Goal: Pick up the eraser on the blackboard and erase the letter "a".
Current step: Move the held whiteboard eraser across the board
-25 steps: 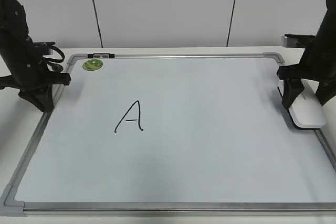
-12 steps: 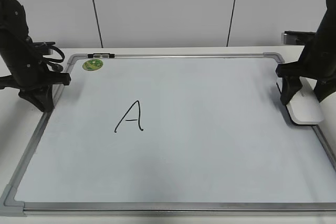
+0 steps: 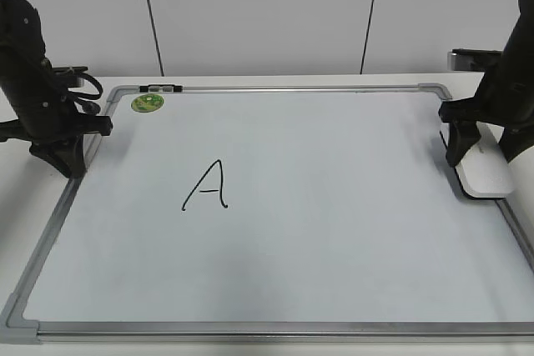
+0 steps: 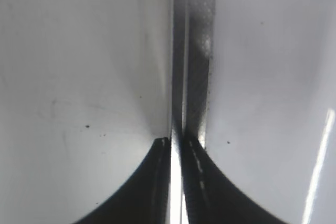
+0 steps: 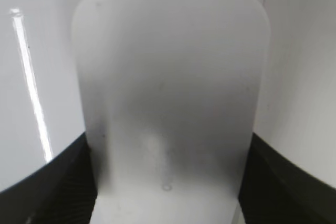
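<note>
The white eraser (image 3: 486,174) lies at the right edge of the blackboard (image 3: 334,231). My right gripper (image 3: 484,160) straddles it, one dark finger against each long side, and it fills the right wrist view (image 5: 170,77) between the jaws (image 5: 168,145). A large capital "A" (image 3: 207,187) in black marker is left of the board's centre. No small lowercase "a" shows. My left gripper (image 3: 62,160) is shut and empty, its tips on the board's left frame rail (image 4: 194,51) in the left wrist view (image 4: 178,140).
A round green magnet (image 3: 148,102) sits at the board's far left corner, beside a small dark clip on the top rail (image 3: 161,87). The board lies on a white table (image 3: 25,206), with a pale panelled wall behind.
Since a second ago the right gripper and the eraser have shifted slightly toward the back of the board. Nothing differs from half a second ago. The left arm has not moved.
</note>
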Available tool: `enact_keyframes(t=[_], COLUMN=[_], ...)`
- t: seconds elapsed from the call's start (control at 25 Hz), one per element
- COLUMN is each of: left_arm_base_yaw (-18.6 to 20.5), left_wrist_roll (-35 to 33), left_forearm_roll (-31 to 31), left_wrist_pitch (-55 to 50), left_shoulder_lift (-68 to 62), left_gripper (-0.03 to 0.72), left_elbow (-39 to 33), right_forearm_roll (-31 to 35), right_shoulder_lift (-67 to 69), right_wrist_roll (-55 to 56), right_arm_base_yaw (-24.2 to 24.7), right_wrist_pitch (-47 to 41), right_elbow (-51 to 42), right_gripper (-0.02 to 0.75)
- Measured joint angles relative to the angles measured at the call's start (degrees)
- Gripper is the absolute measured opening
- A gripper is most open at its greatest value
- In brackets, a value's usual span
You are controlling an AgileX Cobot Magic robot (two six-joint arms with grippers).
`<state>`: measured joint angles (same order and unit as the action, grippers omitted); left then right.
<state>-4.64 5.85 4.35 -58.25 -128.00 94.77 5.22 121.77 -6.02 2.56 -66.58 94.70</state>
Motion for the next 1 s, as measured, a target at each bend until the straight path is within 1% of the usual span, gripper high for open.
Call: enact_keyframes(t=[0.4, 0.84, 0.92, 1.0], left_arm_base_yaw=[0.0, 0.0, 0.0, 0.0], left_wrist_roll=[0.0, 0.0, 0.0, 0.0], left_forearm_roll=[0.0, 0.0, 0.0, 0.0], left_wrist_pitch=[0.0, 0.0, 0.0, 0.0], left_shoulder_lift=[0.0, 0.0, 0.0, 0.0], left_gripper=[0.064, 0.064, 0.064, 0.064], left_elbow=[0.0, 0.0, 0.0, 0.0], right_forearm_roll=[0.1, 0.1, 0.2, 0.5], right_shoulder_lift=[3.2, 3.7, 3.8, 4.2], right_wrist_roll=[0.0, 0.0, 0.1, 1.0], right_arm_base_yaw=[0.0, 0.0, 0.0, 0.0], right_wrist_pitch=[-0.7, -0.9, -0.9, -0.8], right_elbow=[0.0, 0.4, 0.4, 0.4], right_gripper=[0.522, 0.526, 0.552, 0.626])
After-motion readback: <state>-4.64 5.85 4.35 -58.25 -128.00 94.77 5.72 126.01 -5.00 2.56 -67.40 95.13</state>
